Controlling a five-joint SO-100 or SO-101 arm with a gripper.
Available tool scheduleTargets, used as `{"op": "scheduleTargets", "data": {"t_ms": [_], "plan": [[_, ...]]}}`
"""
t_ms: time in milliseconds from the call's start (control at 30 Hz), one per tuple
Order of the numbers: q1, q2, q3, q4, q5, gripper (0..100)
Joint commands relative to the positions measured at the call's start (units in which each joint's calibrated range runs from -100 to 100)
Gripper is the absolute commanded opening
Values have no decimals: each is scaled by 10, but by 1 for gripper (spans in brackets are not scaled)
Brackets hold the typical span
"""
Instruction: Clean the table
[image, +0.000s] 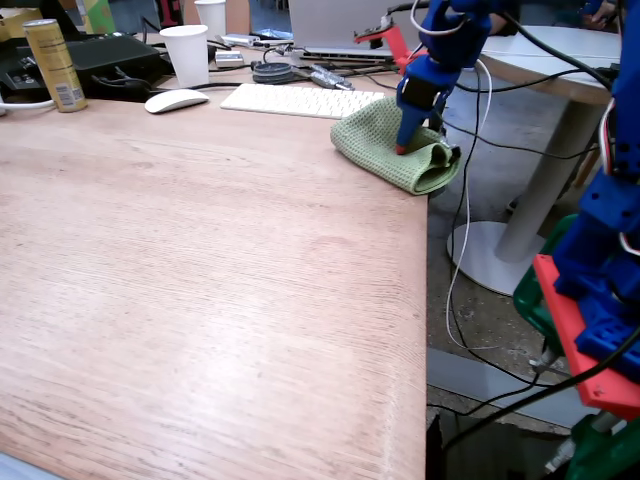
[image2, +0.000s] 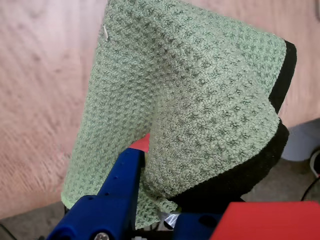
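The large light wood-grain table (image: 200, 280) fills the fixed view and shows at the left of the wrist view (image2: 40, 75). A green knitted cloth (image: 380, 140) lies crumpled at the table's far right edge, partly overhanging it. My blue gripper (image: 405, 148) comes down from above onto the cloth's middle. In the wrist view the cloth (image2: 190, 85) fills the frame with a dark underside at its right. My gripper (image2: 150, 150) has a fold of cloth pinched against its blue, red-tipped finger (image2: 127, 170). The other finger is hidden by the cloth.
Along the table's far side stand a white keyboard (image: 300, 100), a white mouse (image: 176, 101), a paper cup (image: 186, 55), a yellow can (image: 55, 65) and a laptop (image: 340, 25). A white round pedestal table (image: 560, 60) and the blue-and-red base of my own arm (image: 600, 280) are at the right, with hanging cables.
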Motion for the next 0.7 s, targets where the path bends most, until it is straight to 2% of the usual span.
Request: {"op": "scheduleTargets", "data": {"t_ms": [0,133,200,233,267,367,533,667], "plan": [[20,-7,-12,16,2,0],[-1,-181,-13,167,2,0],[-14,-272,-5,209,1,0],[-89,-350,-3,255,0,0],[-109,-383,-8,281,1,0],[-243,-446,-4,304,1,0],[-491,-446,-12,302,-3,0],[-620,-413,-20,292,-4,0]]}}
